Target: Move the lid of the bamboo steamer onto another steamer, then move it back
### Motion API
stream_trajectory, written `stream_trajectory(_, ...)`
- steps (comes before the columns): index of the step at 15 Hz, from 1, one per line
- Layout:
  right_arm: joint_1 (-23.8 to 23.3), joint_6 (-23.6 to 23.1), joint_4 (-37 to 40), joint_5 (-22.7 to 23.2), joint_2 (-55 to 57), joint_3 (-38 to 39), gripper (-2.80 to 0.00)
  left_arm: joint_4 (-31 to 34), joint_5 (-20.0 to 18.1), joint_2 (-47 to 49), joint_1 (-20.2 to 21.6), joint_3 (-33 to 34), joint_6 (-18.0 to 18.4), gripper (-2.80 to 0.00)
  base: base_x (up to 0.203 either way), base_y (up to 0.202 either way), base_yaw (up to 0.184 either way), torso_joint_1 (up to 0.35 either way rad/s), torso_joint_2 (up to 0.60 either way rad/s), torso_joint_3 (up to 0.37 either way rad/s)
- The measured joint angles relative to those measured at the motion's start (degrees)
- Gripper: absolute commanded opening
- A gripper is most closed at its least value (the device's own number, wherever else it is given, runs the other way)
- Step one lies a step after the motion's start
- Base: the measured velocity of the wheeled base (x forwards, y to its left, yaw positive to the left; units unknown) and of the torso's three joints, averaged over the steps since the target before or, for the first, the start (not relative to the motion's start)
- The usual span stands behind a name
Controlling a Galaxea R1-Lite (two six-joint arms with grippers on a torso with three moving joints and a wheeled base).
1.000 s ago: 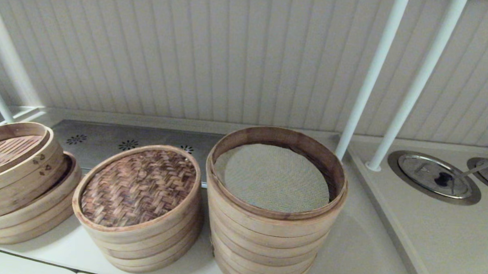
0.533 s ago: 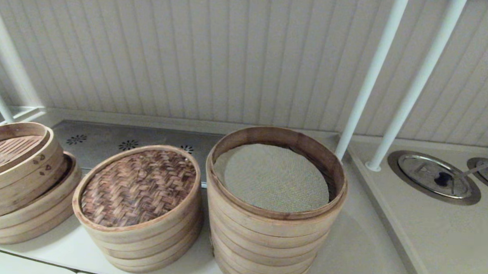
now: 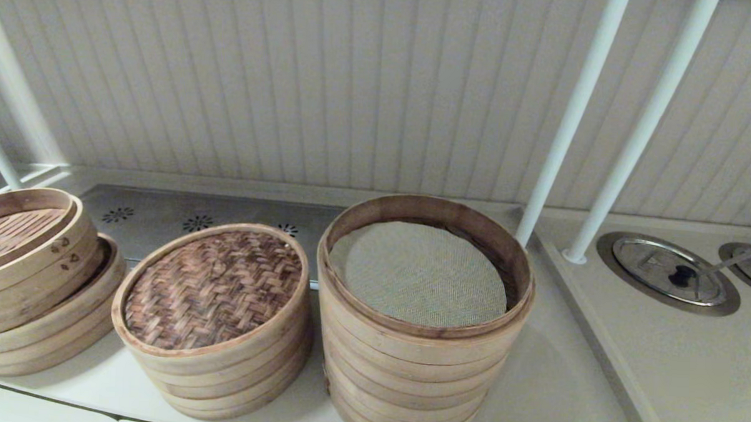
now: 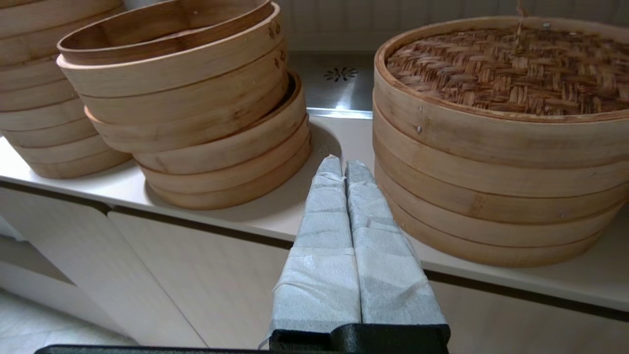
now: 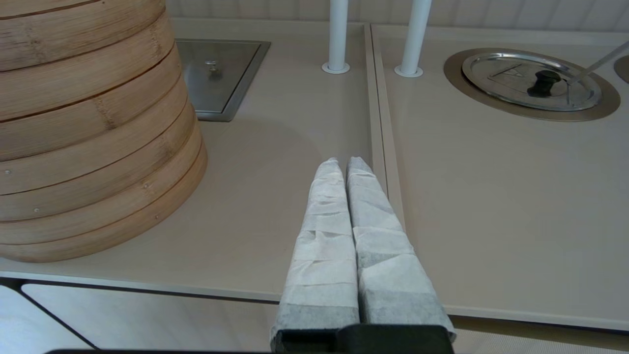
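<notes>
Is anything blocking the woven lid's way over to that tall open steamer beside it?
Nothing visible. The bamboo steamer lid sits right beside the taller steamer; its open top holds only a mesh liner.

Bamboo steamer lid (image 3: 213,289): dark brown herringbone weave, rough and matt, set in a smooth pale wooden rim band. Another steamer (image 3: 417,362): stacked pale bamboo rings, satin-smooth, with a darker inner rim and a matt grey-green mesh liner (image 3: 418,275). Tilted stack (image 4: 196,113), just beside the left gripper (image 4: 344,164): smooth pale wood. Both grippers' fingers (image 5: 339,221) are wrapped in matt, creased white cloth-like tape over black plastic. Counter (image 5: 491,206): smooth, matt beige. Round cover (image 5: 530,81), beyond the right gripper (image 5: 344,164): glossy metal with a black knob
</notes>
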Motion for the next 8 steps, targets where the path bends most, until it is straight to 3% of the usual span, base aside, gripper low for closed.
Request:
stream_trajectory(3,0.0,0.1,0.0,0.0,0.0,0.0,-2.80,0.3,-0.7,-0.8,-0.1,0.0,-0.5,-2.80,0.000,0.000,0.000,0.000,0.00,0.000)
stream_trajectory(5,0.1,0.1,0.0,0.0,0.0,0.0,-2.80,1.8,-5.7,-0.9,0.0,0.0,-3.9,-2.80,0.000,0.000,0.000,0.000,0.00,0.000)
stream_trajectory(8,0.0,0.1,0.1,0.0,0.0,0.0,-2.80,1.7,-8.5,-0.9,-0.1,0.3,-6.1,-2.80,0.000,0.000,0.000,0.000,0.00,0.000)
